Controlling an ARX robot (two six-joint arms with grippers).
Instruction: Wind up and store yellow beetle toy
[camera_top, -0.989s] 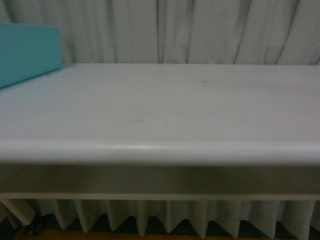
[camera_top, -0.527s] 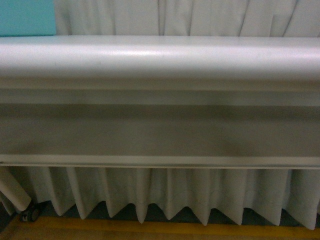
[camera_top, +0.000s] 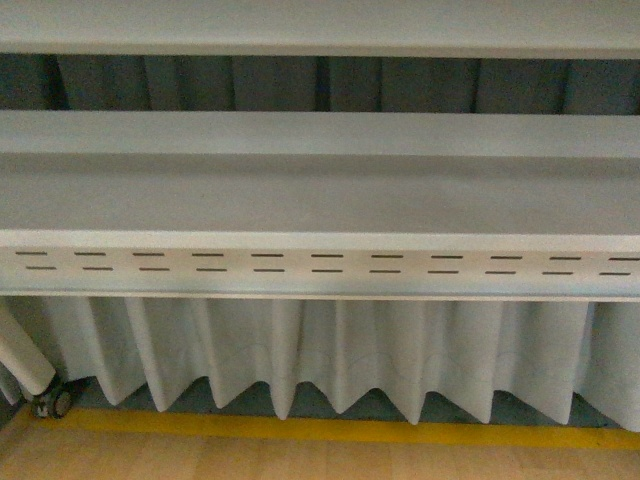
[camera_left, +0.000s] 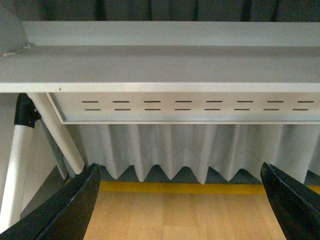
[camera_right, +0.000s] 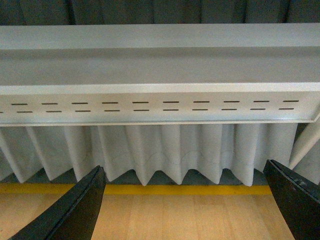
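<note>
Below, two empty grippers, left gripper and right gripper, gape.

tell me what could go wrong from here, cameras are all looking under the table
The yellow beetle toy shows in no view, so any reach now would be blind. Both the left gripper and right gripper hang open below the table's slotted rail; raising them straight up might strike the table edge.
</note>
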